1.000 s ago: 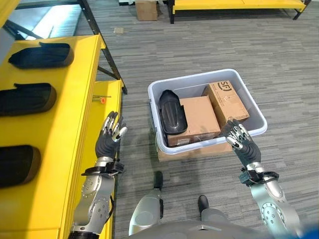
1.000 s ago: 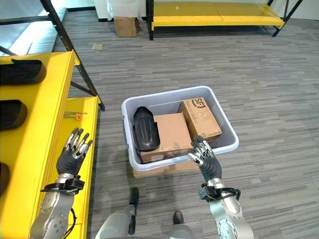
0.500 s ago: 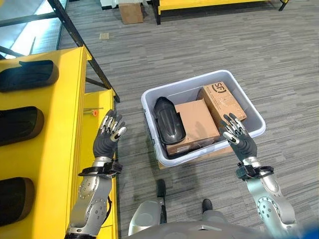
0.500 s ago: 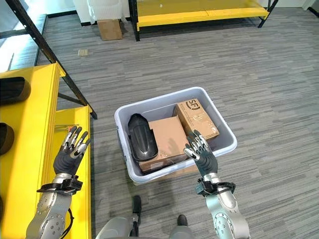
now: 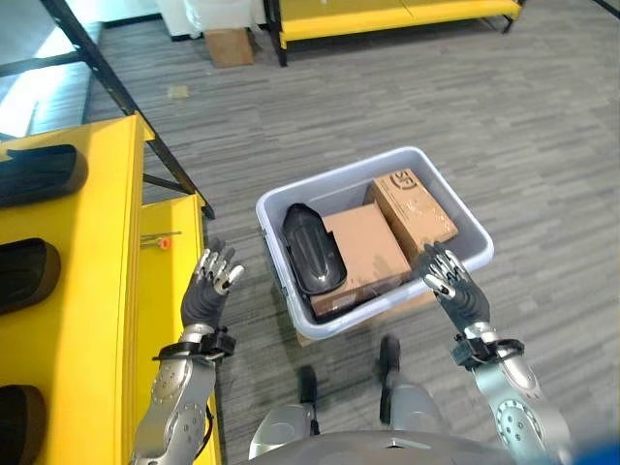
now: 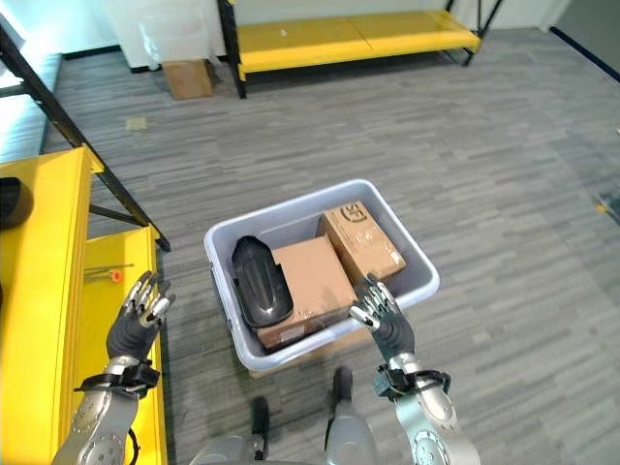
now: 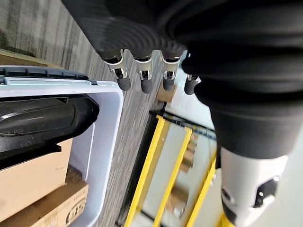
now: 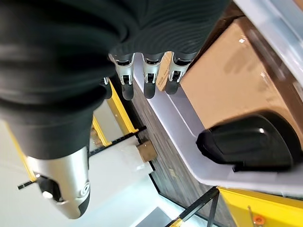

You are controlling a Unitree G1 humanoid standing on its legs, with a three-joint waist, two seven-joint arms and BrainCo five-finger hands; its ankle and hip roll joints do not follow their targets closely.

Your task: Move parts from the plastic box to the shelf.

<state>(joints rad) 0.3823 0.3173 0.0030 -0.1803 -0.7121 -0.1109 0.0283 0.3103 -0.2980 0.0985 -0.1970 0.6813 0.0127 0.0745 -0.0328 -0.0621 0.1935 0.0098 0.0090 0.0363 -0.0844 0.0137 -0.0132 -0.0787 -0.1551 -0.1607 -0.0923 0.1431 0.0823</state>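
Note:
A pale grey plastic box (image 5: 471,232) stands on the floor ahead, resting on flat cardboard. Inside it a black rounded part (image 5: 313,249) lies at the left, beside two brown cartons (image 5: 365,244). The yellow shelf (image 5: 92,320) runs along my left, with several black parts (image 5: 39,174) lying on it. My left hand (image 5: 207,291) is raised between shelf and box, open and empty. My right hand (image 5: 455,289) hovers at the box's near right corner, open and empty. The black part (image 8: 251,146) and a carton (image 8: 232,90) show past the right hand's fingers (image 8: 149,80).
A small orange-tipped item (image 5: 161,241) lies on the shelf's lower ledge. Black shelf legs (image 5: 145,136) slant across the floor at the left. A second yellow rack (image 6: 349,34) and a cardboard box (image 5: 231,45) stand at the far side of the carpeted floor.
The camera has tilted up, so the whole scene has shifted down and left. Both hands stay raised and open, a little lower in the view.

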